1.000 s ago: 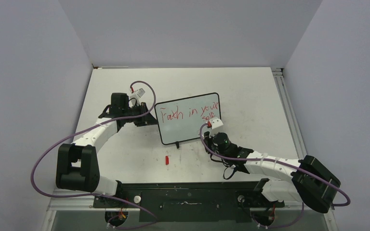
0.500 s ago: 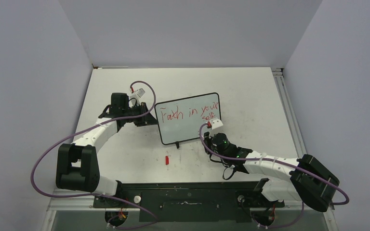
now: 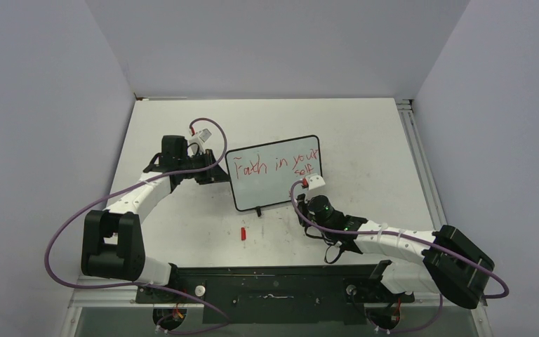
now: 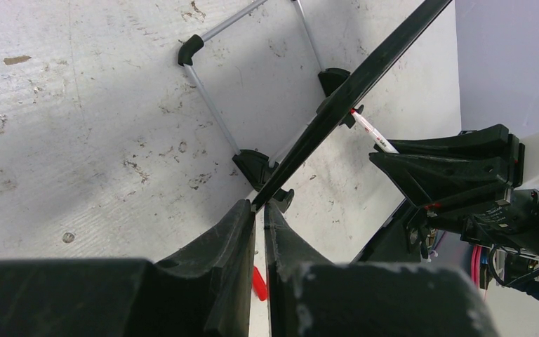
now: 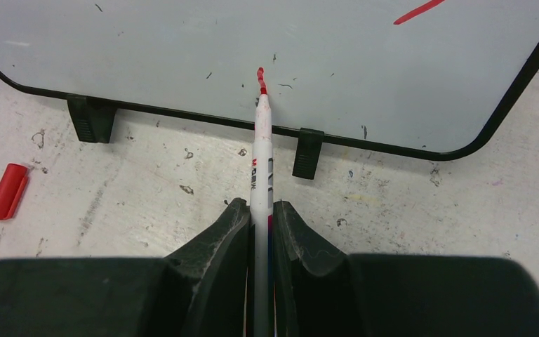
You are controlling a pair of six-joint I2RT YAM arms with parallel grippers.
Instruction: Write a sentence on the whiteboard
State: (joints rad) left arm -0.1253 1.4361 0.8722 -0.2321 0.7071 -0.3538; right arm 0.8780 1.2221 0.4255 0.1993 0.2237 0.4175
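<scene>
The whiteboard [image 3: 274, 181] stands tilted on its two black feet at the table's middle. The sentence [image 3: 275, 165] on it is in red and reads about "Faith in your self". My left gripper [image 3: 219, 174] is shut on the whiteboard's left edge, and in the left wrist view its fingertips [image 4: 260, 207] pinch the black frame [image 4: 351, 84]. My right gripper [image 5: 260, 207] is shut on a white marker [image 5: 261, 154]. The marker's red tip touches the whiteboard [image 5: 182, 49] near its lower edge, at a short red squiggle [image 5: 260, 76]. The right gripper [image 3: 306, 199] is at the board's lower right corner.
A red marker cap [image 3: 243, 232] lies on the scuffed white tabletop in front of the board; it also shows in the right wrist view [image 5: 5, 191]. The board's wire stand [image 4: 210, 105] rests behind it. Grey walls enclose the table.
The right gripper with the marker has shifted very slightly at the board's lower right. The board and the left arm have not moved.
</scene>
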